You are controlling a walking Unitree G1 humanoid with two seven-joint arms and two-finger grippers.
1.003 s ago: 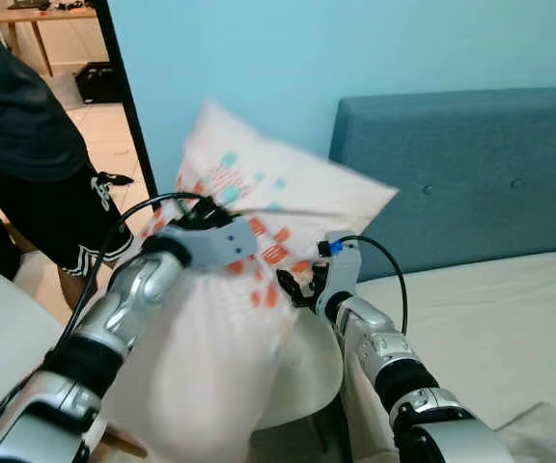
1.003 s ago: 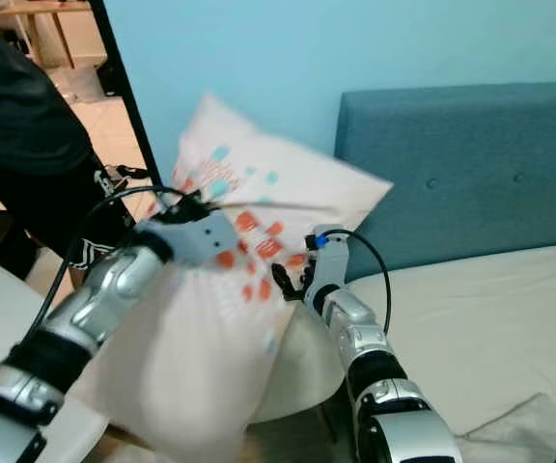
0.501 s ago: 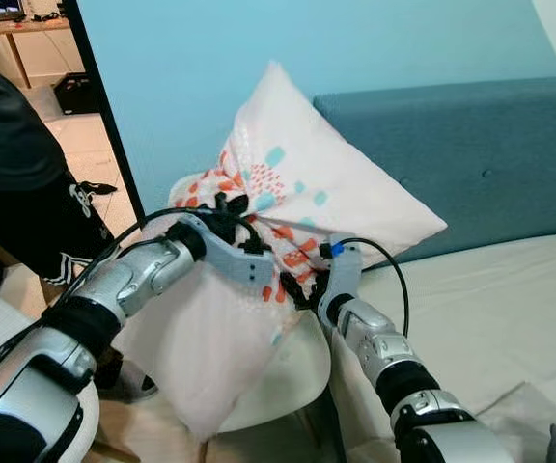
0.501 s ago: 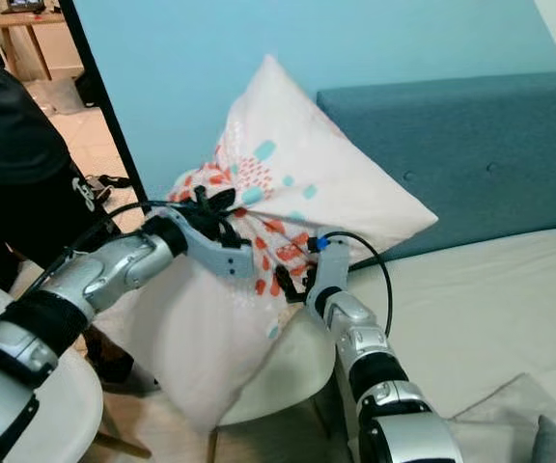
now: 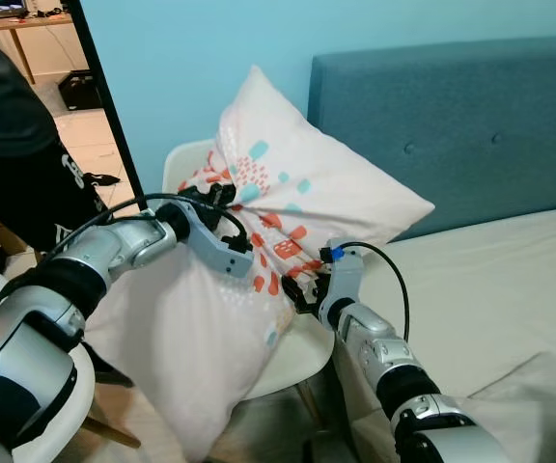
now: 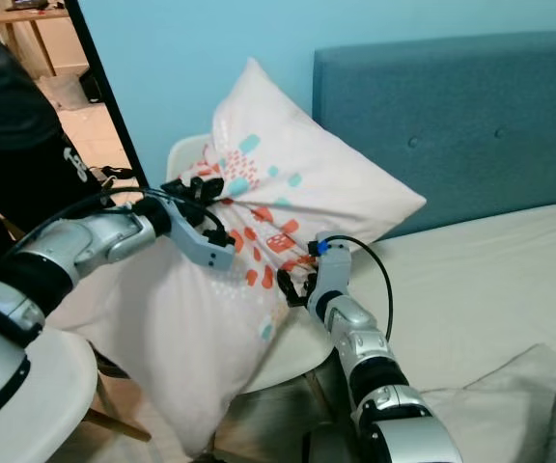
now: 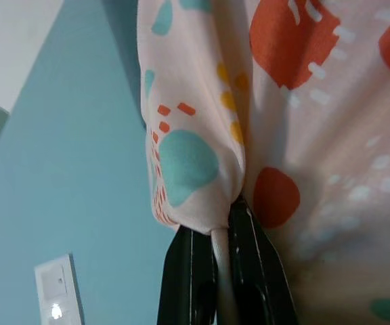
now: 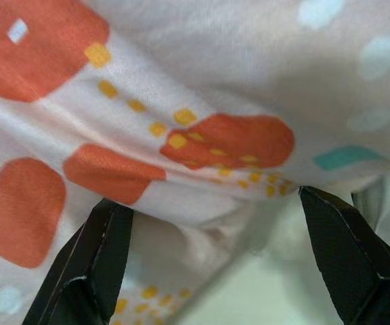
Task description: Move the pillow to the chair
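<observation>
Held over a white chair (image 5: 292, 362), one pillow (image 5: 288, 193) hangs in front of its backrest, a corner touching the blue headboard (image 5: 471, 125). At far left, one person (image 5: 13, 145) in dark clothes stands by the doorway. Left gripper (image 6: 199, 193): clenched on a bunched fold of the pillow's patterned cover, fingers pinched tight in the left wrist view. Right gripper (image 6: 295, 285): fingers spread wide, at the pillow's patterned cover. Judgement: the pillow is light, soft, floppy; fabric folds give, so pinch a gathered fold or corner. Count: one pillow, two chairs, two grippers, one bed (image 5: 490, 289).
</observation>
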